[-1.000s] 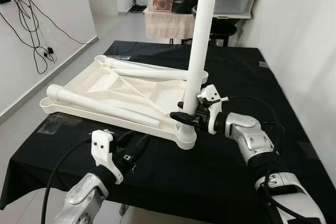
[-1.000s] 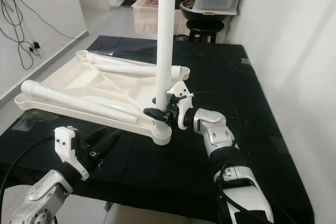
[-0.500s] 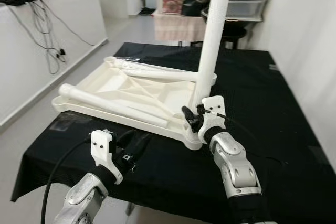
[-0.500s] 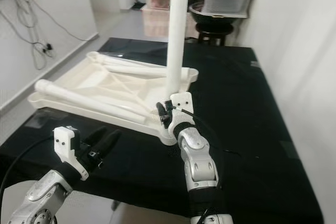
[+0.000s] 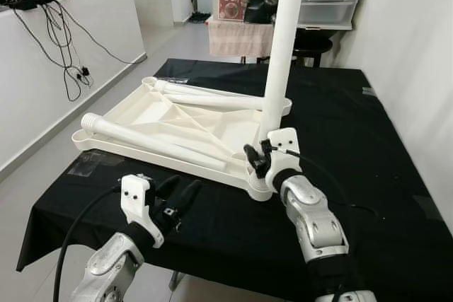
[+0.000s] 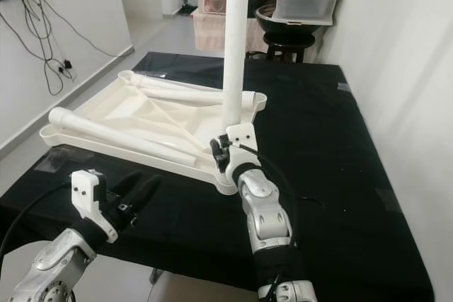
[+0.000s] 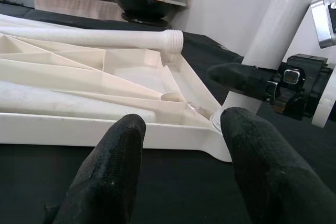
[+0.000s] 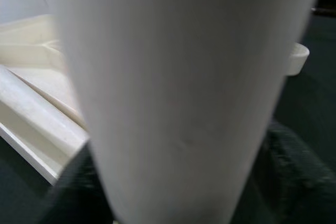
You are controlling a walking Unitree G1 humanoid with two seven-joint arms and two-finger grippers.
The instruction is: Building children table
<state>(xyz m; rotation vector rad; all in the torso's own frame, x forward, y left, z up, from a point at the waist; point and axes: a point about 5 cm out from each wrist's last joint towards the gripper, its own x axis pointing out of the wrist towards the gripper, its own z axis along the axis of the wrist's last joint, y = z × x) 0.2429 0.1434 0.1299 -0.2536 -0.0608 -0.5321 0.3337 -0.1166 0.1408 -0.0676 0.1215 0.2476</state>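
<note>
Nearest, the left gripper [image 5: 177, 199] hovers above the black-draped worktop [image 5: 368, 175] with its fingers [image 7: 113, 177] spread apart and holding nothing, just short of the upturned white tabletop [image 5: 163, 122]. Beyond it, the right gripper [image 5: 258, 160] is clamped around the base of the upright leg [image 5: 279, 47], which stands in the tabletop's near right corner socket. Farther back, three loose legs [image 5: 152, 143] lie flat inside the tabletop.

Black-covered worktop [image 5: 368, 146], upturned white tabletop [image 5: 177, 122] lying flat on it near the left edge, clear plastic sheet [image 5: 88, 164] beside it
</note>
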